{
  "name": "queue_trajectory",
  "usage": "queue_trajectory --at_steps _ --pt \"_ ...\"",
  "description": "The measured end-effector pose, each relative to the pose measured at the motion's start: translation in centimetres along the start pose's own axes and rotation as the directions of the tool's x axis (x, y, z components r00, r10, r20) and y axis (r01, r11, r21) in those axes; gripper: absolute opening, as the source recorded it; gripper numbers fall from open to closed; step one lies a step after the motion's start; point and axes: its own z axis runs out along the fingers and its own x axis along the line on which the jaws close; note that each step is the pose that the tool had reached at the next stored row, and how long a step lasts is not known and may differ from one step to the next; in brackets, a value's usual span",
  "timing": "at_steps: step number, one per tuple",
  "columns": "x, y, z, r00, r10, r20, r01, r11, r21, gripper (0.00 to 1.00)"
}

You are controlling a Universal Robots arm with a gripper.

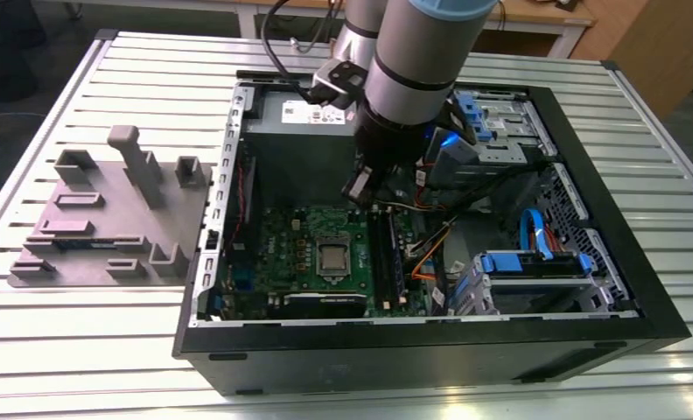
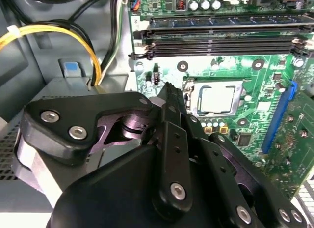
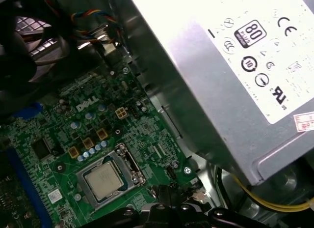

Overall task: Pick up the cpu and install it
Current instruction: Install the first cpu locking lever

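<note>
Exterior view: the arm reaches down into the open computer case (image 1: pixel 626 289) on the slatted table (image 1: pixel 66 367), and its body partly hides the end effector there. The cpu (image 1: pixel 333 255) lies flat in the socket on the green motherboard (image 1: pixel 279 236); it also shows in the second wrist view (image 2: pixel 216 99) and the first wrist view (image 3: pixel 102 181). The end effector (image 2: pixel 169 98) hangs apart from it, beside the socket, holding nothing; its black fingers (image 2: pixel 171 134) look closed together, though their tips are hard to make out. The grey power supply (image 3: pixel 230 75) is cut off at the frame edge in the first wrist view.
</note>
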Motion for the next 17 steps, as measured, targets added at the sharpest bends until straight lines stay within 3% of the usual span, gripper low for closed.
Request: queue_trajectory --at_steps 8,17 --pt "1.18 -0.57 -0.05 0.9999 -0.010 -0.0017 0.010 0.9999 0.0004 0.10" --pt "1.22 -0.59 -0.05 0.9999 -0.010 -0.0017 0.010 0.9999 0.0004 0.10"
